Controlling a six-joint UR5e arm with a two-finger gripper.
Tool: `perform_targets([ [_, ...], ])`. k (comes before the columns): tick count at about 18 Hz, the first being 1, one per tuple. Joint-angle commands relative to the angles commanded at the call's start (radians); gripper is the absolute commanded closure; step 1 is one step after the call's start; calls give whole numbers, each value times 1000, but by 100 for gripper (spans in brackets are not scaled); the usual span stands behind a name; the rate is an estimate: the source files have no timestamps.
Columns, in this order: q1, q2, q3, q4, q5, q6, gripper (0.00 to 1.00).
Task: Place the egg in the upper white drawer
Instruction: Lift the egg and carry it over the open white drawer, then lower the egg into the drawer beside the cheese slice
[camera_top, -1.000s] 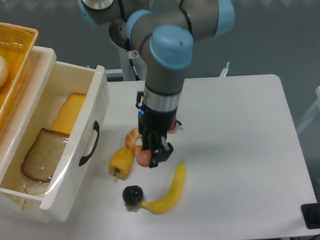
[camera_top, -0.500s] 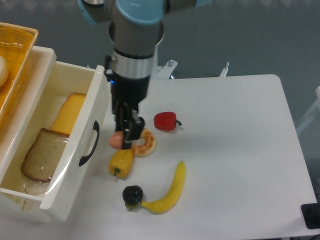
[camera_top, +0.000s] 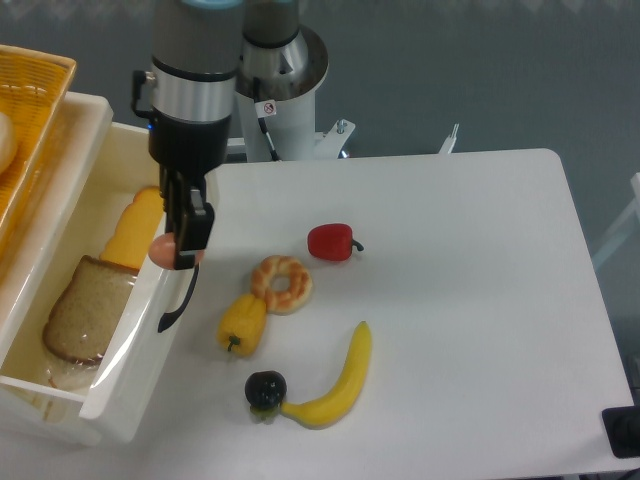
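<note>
My gripper (camera_top: 178, 244) is shut on the egg (camera_top: 163, 247), a small salmon-coloured oval that shows at the left side of the fingers. It hangs over the front wall of the upper white drawer (camera_top: 190, 200), just above the black handle (camera_top: 180, 297). The drawer stands pulled out at the left of the table. Inside it lie a slice of brown bread (camera_top: 82, 310) and a yellow cheese wedge (camera_top: 135, 232).
On the table lie a glazed ring donut (camera_top: 282, 283), a red pepper (camera_top: 332, 241), a yellow pepper (camera_top: 242, 324), a banana (camera_top: 335, 384) and a dark plum (camera_top: 265, 390). An orange wicker basket (camera_top: 30, 100) sits at the upper left above the drawer.
The arm has carried the egg left from beside the donut to above the drawer's front wall. The donut and red pepper are now uncovered.
</note>
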Motion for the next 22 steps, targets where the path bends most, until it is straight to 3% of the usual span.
perform_targets([
  [8,-34,12,-49,-8,3,17,86],
  [22,-80,5,-81,-9,3,25,85],
])
